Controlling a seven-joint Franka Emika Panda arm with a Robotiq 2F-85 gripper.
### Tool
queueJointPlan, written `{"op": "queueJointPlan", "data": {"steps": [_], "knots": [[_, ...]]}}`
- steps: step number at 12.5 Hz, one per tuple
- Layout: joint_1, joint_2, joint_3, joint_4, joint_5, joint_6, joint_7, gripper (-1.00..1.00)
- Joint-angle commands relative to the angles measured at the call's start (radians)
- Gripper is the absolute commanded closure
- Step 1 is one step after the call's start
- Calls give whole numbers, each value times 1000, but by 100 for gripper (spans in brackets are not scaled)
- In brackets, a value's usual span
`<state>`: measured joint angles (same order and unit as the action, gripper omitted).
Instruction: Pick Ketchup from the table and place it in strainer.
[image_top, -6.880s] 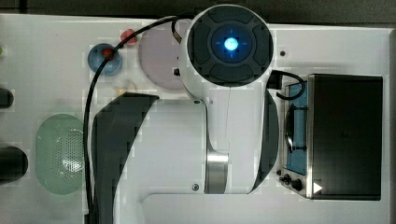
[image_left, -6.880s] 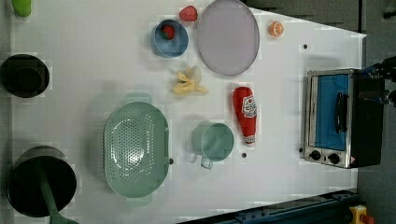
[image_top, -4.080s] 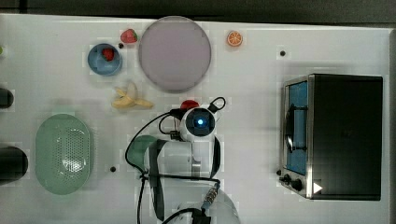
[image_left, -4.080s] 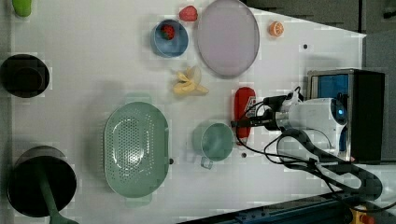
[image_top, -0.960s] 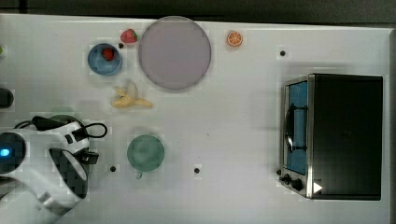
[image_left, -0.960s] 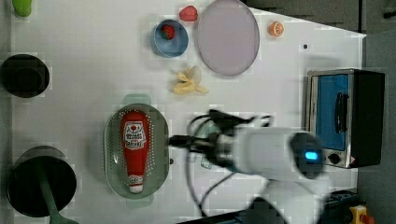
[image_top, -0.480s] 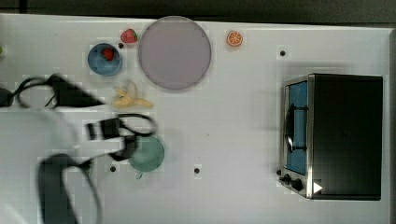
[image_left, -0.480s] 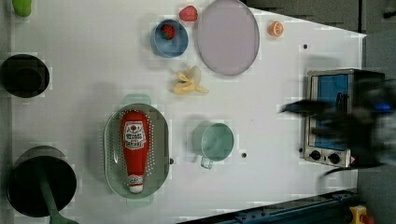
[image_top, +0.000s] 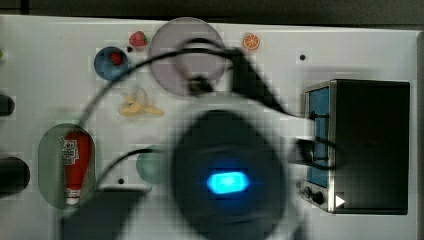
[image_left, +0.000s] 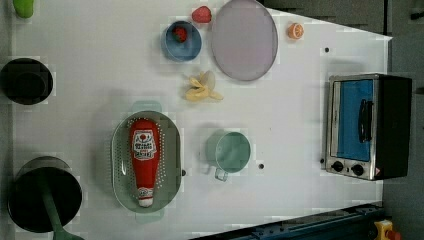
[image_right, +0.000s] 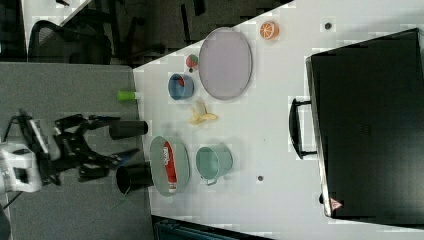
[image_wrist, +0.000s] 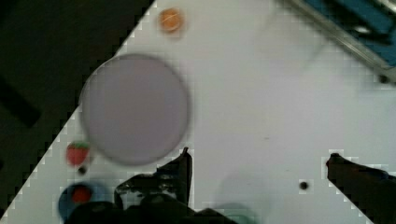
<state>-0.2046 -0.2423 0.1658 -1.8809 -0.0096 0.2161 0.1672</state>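
The ketchup (image_left: 145, 160), a red bottle with a white cap and label, lies lengthwise inside the pale green strainer (image_left: 117, 150). The top view shows the ketchup (image_top: 76, 160) in the strainer (image_top: 47, 150) at its left, and the right view shows the ketchup (image_right: 168, 165) resting in the strainer (image_right: 182, 160) too. My gripper (image_wrist: 257, 158) is open with nothing between its fingers (image_wrist: 182, 163), hanging over bare white table near the round plate. In the top view my arm (image_top: 227, 182) is a blurred mass over the table's middle, apart from the strainer.
A green cup (image_left: 231, 151) stands beside the strainer. A toaster oven (image_left: 367, 125) sits at the left view's right. A grey plate (image_left: 244, 40), a blue bowl (image_left: 181, 40), a banana (image_left: 202, 89) and an orange slice (image_left: 295, 31) lie along the far side. Black pots (image_left: 25, 80) stand at the left view's left.
My arm has swung from the strainer's side toward the middle of the top view and has left the left view. The ketchup stays lying in the strainer.
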Motion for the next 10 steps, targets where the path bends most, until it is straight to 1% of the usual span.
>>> {"op": "queueJointPlan", "data": {"steps": [1,6,9,10], "knots": [[-11,18,-58,-29,7,-52,-75,-100],[-8,27,-25,-27,13,-57,-74,-100],[-3,27,-11,-27,33,-125,-74,-100],[-3,27,-11,-27,33,-119,-74,-100]]}}
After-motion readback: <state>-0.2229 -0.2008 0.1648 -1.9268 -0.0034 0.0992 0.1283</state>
